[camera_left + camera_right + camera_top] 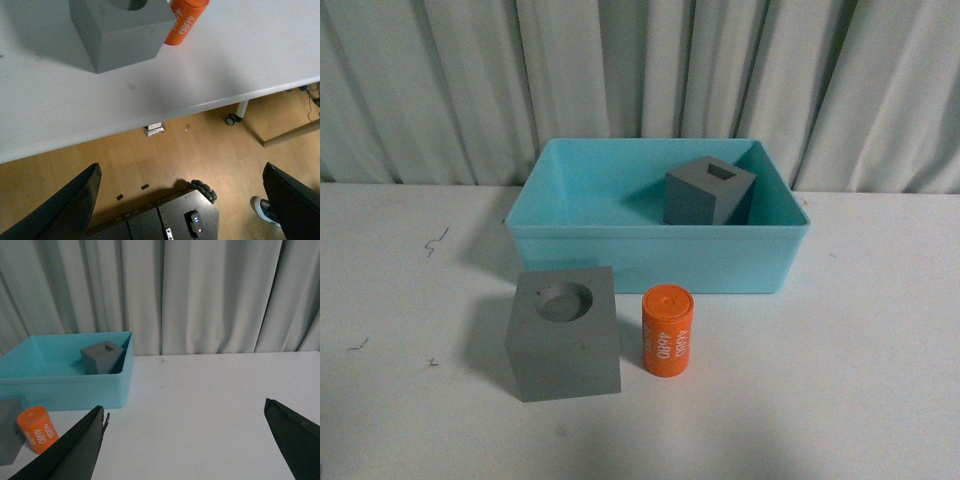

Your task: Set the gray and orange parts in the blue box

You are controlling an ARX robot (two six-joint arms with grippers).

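The blue box [650,262] stands at the table's middle back. Inside it, toward its right wall, rests a gray cube with a rectangular recess [710,193], also seen in the right wrist view [102,358] within the box [65,385]. In front of the box sit a gray cube with a round recess [565,332] and, just to its right, the upright orange cylinder marked 4680 [667,331]. My left gripper [182,200] is open, off the table's front edge over the floor, with cube [120,30] and cylinder [186,20] ahead. My right gripper [185,440] is open above bare table, right of the box.
The white table [860,380] is backed by a gray curtain [640,80]. Its front edge [150,120] shows in the left wrist view, with wooden floor, a black robot base [170,220], a caster [231,119] and someone's shoe [264,210] below.
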